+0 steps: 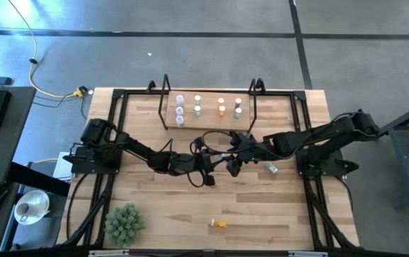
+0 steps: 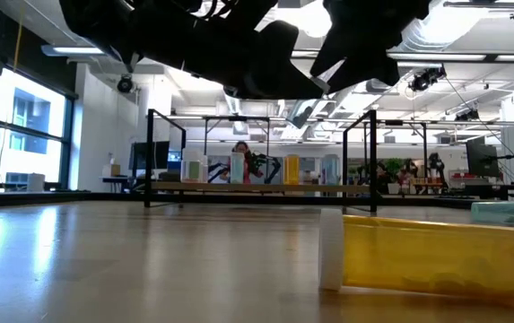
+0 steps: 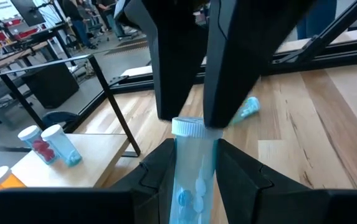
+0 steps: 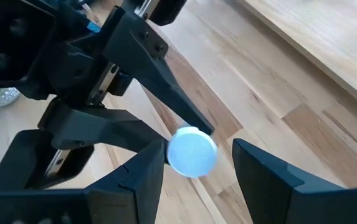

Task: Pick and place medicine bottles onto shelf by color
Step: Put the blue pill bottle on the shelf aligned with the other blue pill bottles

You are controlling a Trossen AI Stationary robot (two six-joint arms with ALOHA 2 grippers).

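My left gripper is shut on a teal bottle with a white cap, held in the air over the table's middle. My right gripper faces it, open. Its fingers stand on either side of the bottle's cap. A second teal bottle lies on its side on the table to the right. An orange bottle lies on its side near the front edge. Several bottles stand in colour groups on the shelf at the back. My left gripper pinches the teal bottle's body between its two fingers, and the bottle lies along them. The cap end sticks out past the fingertips toward my right gripper. The bottle is lifted clear of the table. My right gripper has one finger right at the cap's edge and a gap at the other; I cannot tell whether it touches.
A green spiky plant ball sits at the front left corner. Black frame rails run along the table's sides. The shelf's black uprights stand at both of its ends. Bare wood lies between the grippers and the orange bottle.
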